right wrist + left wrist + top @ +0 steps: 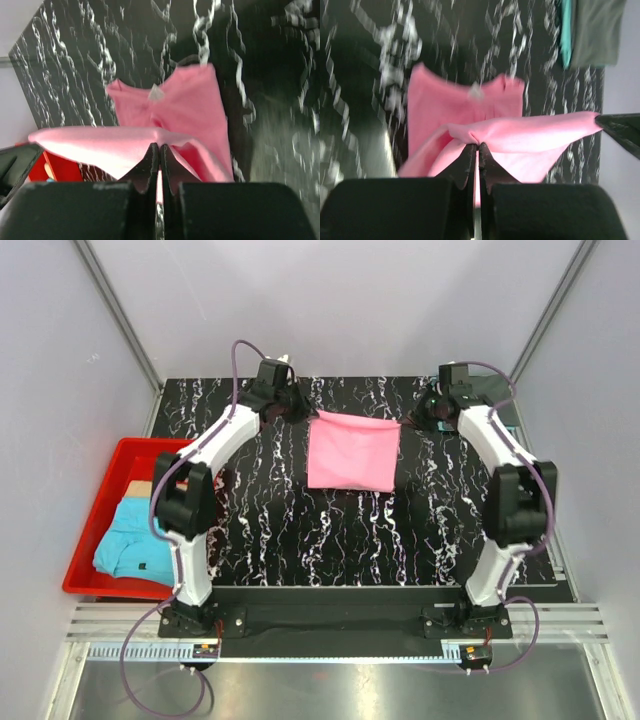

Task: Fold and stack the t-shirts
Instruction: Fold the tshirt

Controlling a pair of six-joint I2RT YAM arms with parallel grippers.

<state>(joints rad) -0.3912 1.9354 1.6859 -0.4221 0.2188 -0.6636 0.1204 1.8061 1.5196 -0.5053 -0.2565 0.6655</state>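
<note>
Centrally, the pink t-shirt (pixel 352 452) hangs over the worktop (pixel 300 540). The left pincer (pixel 478 147) and right pincer (pixel 159 146) each clamp a corner (cloth pinched tight).

Both arms reach to the far side with elbows raised and wrists turned inward toward each other. On the left gripper (pixel 477 149) and right gripper (pixel 159 149) the jaws are pressed together, each clamping an upper corner of the pink t-shirt (pixel 352 452).

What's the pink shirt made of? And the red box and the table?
The pink shirt looks like soft matte cloth: it sags and creases. The red box looks like hard, smooth plastic, with stiff straight walls. The table top looks like black marble with white veins, maybe only printed.
</note>
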